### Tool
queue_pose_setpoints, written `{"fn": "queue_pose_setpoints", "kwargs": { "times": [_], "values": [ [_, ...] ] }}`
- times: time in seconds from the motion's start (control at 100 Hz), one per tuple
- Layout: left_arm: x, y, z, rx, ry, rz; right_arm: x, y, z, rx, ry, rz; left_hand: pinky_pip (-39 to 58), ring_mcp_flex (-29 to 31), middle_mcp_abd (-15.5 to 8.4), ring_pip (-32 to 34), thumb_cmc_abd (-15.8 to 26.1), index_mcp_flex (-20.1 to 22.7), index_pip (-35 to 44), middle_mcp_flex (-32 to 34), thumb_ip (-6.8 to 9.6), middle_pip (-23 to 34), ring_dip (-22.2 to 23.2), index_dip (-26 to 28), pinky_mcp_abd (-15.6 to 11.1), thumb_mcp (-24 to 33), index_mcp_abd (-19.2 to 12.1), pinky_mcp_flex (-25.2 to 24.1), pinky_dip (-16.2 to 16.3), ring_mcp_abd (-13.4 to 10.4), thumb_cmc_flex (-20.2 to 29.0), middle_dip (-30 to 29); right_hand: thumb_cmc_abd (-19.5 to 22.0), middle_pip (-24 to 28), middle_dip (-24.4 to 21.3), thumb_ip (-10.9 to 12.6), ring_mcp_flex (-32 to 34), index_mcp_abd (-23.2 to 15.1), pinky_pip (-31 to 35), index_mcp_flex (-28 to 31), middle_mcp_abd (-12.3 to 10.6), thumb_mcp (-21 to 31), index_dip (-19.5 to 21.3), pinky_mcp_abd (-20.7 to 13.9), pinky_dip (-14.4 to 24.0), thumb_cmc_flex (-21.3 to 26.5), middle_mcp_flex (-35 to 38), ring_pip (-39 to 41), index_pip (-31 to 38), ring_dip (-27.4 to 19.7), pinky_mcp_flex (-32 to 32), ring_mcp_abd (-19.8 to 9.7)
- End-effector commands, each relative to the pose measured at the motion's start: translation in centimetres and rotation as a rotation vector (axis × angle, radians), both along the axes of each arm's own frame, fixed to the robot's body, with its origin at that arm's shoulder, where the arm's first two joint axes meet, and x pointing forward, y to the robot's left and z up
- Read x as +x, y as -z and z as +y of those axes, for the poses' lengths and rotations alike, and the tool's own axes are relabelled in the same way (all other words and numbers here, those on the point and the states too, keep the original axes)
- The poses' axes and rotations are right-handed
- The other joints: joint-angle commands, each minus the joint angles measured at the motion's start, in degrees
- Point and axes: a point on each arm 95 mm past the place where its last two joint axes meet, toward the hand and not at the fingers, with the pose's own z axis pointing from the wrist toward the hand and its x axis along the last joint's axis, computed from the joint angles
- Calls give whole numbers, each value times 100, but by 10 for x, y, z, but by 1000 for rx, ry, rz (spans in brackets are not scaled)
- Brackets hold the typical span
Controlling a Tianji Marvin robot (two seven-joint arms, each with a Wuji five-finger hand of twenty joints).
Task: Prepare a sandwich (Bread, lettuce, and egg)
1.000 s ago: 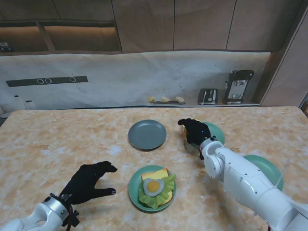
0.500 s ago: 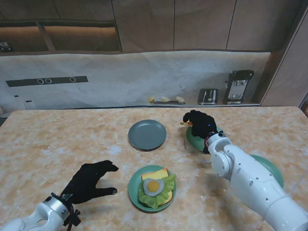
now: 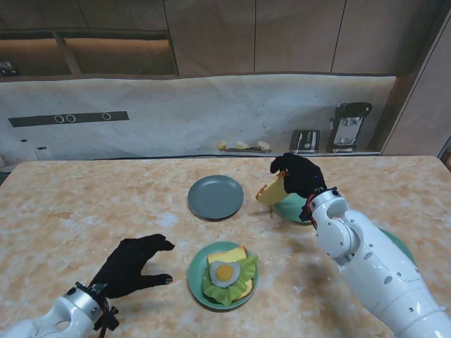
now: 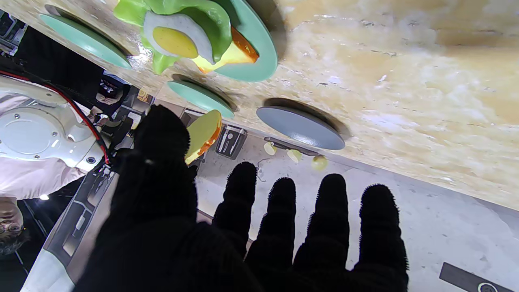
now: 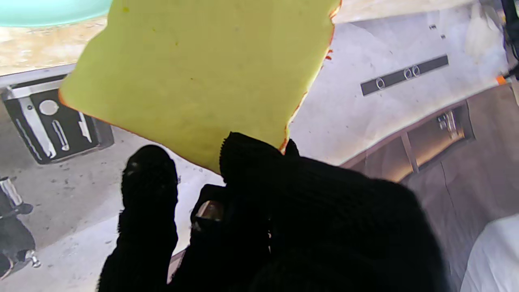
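The right hand (image 3: 299, 177) pinches a bread slice (image 3: 272, 189) by one edge, up in the air above its green plate (image 3: 290, 208), probably to top the egg (image 3: 225, 271) and lettuce (image 3: 238, 283). The left hand (image 3: 130, 266) is spread, holding nothing.

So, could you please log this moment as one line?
right hand: shut on bread slice, lifted | left hand: open, held above table | sandwich plate: bread, lettuce, egg

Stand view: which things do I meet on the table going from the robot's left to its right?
Left robot hand → grey plate → bread slice held in the right robot hand.
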Motion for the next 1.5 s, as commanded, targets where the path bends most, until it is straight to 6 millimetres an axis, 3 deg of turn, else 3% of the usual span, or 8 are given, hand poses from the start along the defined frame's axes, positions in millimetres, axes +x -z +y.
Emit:
{"fn": "queue_pose_setpoints", "kwargs": {
  "times": [0.0,0.34,0.75,1.49],
  "values": [
    [-2,2,-2,4,10,12,-5,-3,7,19,-25,5,94,-15,-60,80,148,100,100,-87,-26,19,103,91,33,-43,-95,-36,136,-47,99,56,-232,97,208,-196,164,-59,193,170,726,259,104,51,166,313,310,207,-49,271,172,-918],
    [-5,1,-1,10,14,8,-23,-27,23,136,-140,29,95,-6,-58,78,144,112,99,-71,-25,22,101,93,33,-39,-113,-31,133,-54,102,58,-553,-65,419,-204,487,2,253,623,830,484,291,258,489,379,684,120,-282,271,465,-589],
    [-9,-1,-1,18,23,10,-40,-37,49,291,-266,195,100,18,-65,77,139,161,111,-18,-26,25,99,99,34,-45,-125,-24,133,-45,82,58,-1019,-344,641,-167,877,90,514,1177,996,775,483,395,769,420,1087,-84,-632,271,914,-25],
    [-20,-1,-7,6,63,19,-92,-42,76,384,-457,459,100,15,-61,67,143,173,101,-16,-27,13,96,100,43,-44,-141,-22,131,-44,57,54,-1299,-573,839,-119,1152,276,751,1511,1244,990,650,375,1257,424,1305,-152,-1085,271,1279,331]
  ]
}}
